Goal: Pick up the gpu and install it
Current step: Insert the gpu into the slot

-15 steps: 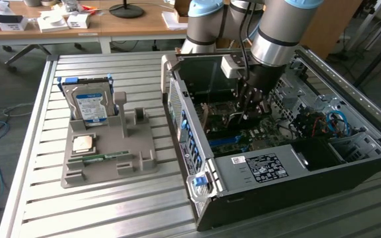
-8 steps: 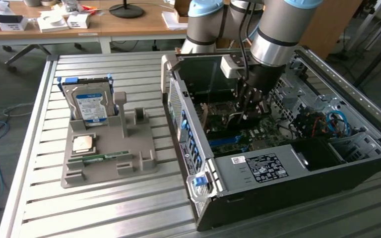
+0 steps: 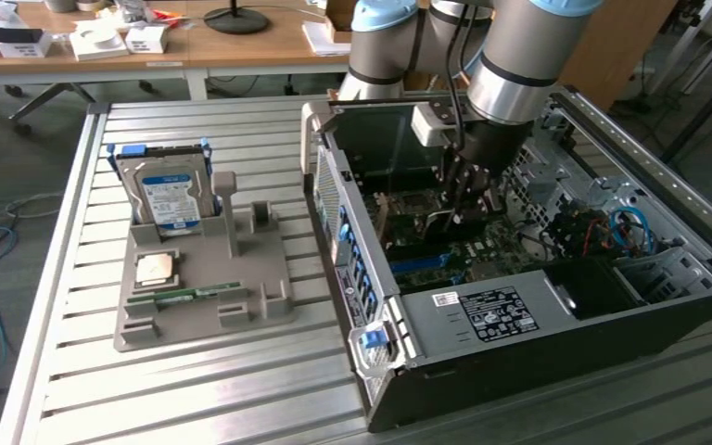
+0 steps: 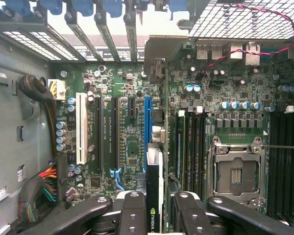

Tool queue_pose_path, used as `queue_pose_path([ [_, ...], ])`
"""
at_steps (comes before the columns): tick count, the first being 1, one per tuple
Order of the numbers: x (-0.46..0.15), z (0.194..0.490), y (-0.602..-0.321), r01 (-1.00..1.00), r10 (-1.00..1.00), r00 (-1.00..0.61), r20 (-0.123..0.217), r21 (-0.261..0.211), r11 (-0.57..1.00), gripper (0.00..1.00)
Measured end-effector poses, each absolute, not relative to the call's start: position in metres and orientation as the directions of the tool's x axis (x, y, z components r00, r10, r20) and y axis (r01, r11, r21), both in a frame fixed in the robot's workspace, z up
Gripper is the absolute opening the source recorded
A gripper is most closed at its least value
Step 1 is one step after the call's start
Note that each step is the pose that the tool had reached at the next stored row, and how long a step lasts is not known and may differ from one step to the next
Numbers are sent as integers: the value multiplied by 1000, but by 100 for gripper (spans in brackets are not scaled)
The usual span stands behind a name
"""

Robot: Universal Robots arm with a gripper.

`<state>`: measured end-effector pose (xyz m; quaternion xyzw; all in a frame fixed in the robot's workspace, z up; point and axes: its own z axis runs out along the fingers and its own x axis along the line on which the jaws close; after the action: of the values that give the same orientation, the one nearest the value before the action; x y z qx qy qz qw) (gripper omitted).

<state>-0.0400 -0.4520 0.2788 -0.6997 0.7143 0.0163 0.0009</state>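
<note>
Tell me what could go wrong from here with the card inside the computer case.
1. The graphics card, gripped in the pincer, hangs close to the blue slot. If it is slightly off line, its edge might press on the green board beside the slot.
2. Its end might catch the metal slot dividers at the case's back wall.
</note>
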Motion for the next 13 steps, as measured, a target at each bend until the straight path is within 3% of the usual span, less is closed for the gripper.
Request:
queue_pose_path([
  [13,-41,278,-456,-1000,-999,-21,-24,22,20,27],
])
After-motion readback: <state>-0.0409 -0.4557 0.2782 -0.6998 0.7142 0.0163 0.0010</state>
